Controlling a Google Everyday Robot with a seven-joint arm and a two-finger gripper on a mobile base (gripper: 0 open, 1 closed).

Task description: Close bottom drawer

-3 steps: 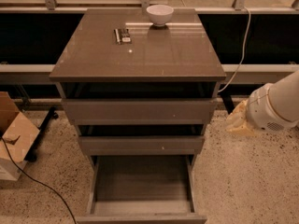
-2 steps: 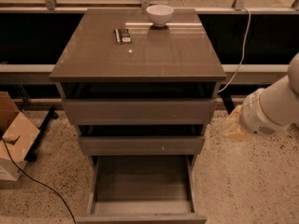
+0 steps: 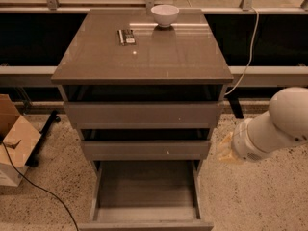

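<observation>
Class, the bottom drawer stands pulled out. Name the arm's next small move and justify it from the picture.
Probably lower the gripper and bring it round to the front of the bottom drawer. That drawer stands wide open, while the gripper hangs right of the cabinet, about level with the middle drawer, so it cannot push yet.

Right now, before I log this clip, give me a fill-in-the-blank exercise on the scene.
The bottom drawer stands ___. The white bowl sits on the ___ of the cabinet. The end effector hangs at the picture's ___ side, level with the middle drawer.
Missing: open; top; right.
</observation>
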